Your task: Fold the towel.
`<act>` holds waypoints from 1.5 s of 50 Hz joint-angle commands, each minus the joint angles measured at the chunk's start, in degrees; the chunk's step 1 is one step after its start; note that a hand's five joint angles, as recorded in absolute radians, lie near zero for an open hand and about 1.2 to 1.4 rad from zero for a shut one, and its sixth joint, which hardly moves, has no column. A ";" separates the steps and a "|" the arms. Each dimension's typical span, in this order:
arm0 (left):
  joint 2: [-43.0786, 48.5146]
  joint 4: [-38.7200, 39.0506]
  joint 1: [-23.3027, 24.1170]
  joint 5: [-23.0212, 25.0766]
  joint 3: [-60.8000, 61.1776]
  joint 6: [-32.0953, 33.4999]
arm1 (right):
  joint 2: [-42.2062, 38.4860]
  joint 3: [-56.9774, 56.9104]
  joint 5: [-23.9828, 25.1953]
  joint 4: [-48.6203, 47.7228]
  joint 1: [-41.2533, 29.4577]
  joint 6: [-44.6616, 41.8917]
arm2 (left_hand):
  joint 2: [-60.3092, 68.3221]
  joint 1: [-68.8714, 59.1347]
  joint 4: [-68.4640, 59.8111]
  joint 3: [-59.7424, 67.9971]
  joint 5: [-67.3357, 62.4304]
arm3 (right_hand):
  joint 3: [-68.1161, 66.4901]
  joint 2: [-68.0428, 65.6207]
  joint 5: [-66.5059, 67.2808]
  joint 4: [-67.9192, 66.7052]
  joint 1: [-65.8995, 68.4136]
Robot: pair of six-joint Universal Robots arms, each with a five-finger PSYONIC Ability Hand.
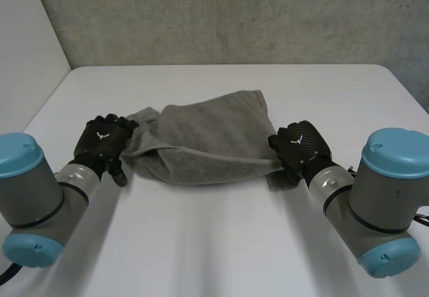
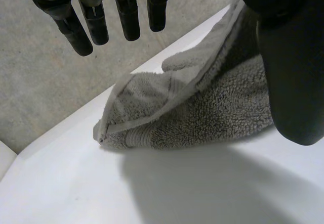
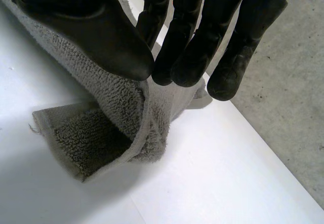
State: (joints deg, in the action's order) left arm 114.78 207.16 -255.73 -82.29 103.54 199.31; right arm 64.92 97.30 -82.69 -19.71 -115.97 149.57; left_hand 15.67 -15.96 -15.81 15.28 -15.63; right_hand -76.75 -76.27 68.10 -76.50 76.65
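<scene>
You have the grey towel (image 1: 208,136) lying crumpled mid-counter (image 1: 221,243), partly doubled over, its long side running left to right. Your left hand (image 1: 102,141) sits at the towel's left end. In the left wrist view its fingers (image 2: 96,21) are straight, spread and clear of the cloth, while the thumb (image 2: 293,82) lies over the pile where a raised hem runs up towards the palm. Your right hand (image 1: 301,146) is at the right end. There the fingers (image 3: 187,57) and thumb (image 3: 101,37) are pinched on the towel's edge, holding that layer up off the counter.
</scene>
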 commanded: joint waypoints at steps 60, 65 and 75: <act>5.10 0.08 -1.00 8.64 -9.06 -13.16 | 0.91 1.14 5.52 11.80 15.60 26.65 | 64.33 -64.04 -64.19 64.72 -54.37 | 62.97 62.48 -64.32 62.71 -62.87; 3.96 0.08 -2.14 8.20 -8.09 -13.34 | -1.46 -0.89 7.63 11.97 15.16 33.86 | 64.33 -64.04 -64.19 64.72 -54.37 | 59.27 58.78 -60.62 59.01 -59.17; 1.59 0.17 -4.17 6.79 -6.51 -13.43 | -6.38 -4.57 10.44 11.71 14.99 41.59 | 64.33 -64.04 -64.19 64.72 -54.37 | 51.03 50.54 -52.38 50.78 -50.93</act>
State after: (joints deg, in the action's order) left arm 117.59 207.33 -258.99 -75.11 96.39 185.93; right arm 61.20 94.91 -72.81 -7.89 -100.82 188.55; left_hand 84.95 -79.96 -86.41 87.82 -84.55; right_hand -22.05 -21.58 13.06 -22.15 21.94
